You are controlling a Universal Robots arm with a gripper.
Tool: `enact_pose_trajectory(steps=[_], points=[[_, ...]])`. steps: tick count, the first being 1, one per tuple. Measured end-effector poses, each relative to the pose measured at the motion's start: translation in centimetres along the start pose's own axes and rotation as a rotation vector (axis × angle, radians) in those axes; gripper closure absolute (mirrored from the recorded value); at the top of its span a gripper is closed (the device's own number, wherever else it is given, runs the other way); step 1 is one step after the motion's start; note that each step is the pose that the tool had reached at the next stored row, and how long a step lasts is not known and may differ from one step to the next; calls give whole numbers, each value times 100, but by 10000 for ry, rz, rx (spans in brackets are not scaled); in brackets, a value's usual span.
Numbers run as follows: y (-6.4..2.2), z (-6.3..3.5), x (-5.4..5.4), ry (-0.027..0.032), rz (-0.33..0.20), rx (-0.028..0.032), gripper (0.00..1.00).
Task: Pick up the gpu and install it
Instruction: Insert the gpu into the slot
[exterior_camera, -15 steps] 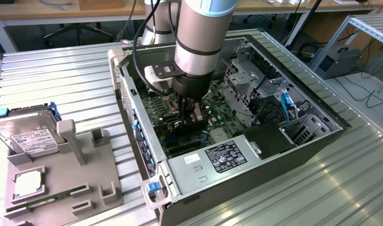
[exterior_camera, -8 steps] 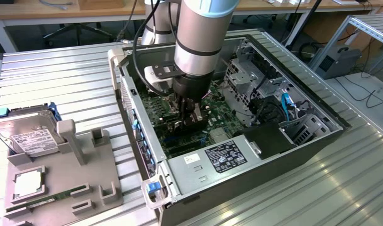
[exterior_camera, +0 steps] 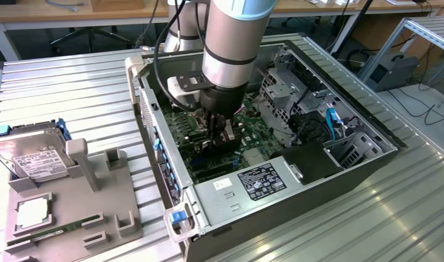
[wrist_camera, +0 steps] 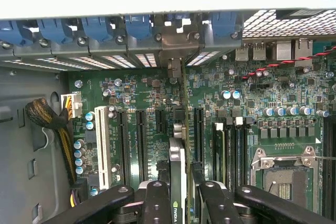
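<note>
The gpu (wrist_camera: 177, 167) stood on edge low over the motherboard (wrist_camera: 131, 93) inside the open computer case (exterior_camera: 331, 185), pinched between the narrowed fingers of the hand (wrist_camera: 181, 205). The pick-up therefore looked done, and the card looked lined up with a slot, though whether it was fully seated could not be told. In the exterior view the case lay on a ribbed metal worktop (exterior_camera: 76, 87), with a grey holder tray (exterior_camera: 69, 213) at about eight o'clock from it carrying a hard drive (exterior_camera: 32, 158) and a RAM stick (exterior_camera: 54, 232), and a metal frame (exterior_camera: 426, 33) at two o'clock.
</note>
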State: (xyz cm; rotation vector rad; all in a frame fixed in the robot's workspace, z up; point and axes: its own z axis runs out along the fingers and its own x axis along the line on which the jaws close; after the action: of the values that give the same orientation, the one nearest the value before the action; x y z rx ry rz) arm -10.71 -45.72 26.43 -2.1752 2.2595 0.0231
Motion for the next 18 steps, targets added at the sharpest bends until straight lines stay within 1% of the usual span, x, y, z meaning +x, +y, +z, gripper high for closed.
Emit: enact_pose_trajectory(steps=[3,4,5,6,7,17,18], points=[[0,0,0,0,0,0,73],[2,5,-2,-16,4,0,73],[1,6,-1,-13,3,6,73],[0,1,0,-1,0,1,60],[0,0,0,0,0,0,54],[0,1,0,-2,0,0,54],[0,1,0,-1,0,0,55]])
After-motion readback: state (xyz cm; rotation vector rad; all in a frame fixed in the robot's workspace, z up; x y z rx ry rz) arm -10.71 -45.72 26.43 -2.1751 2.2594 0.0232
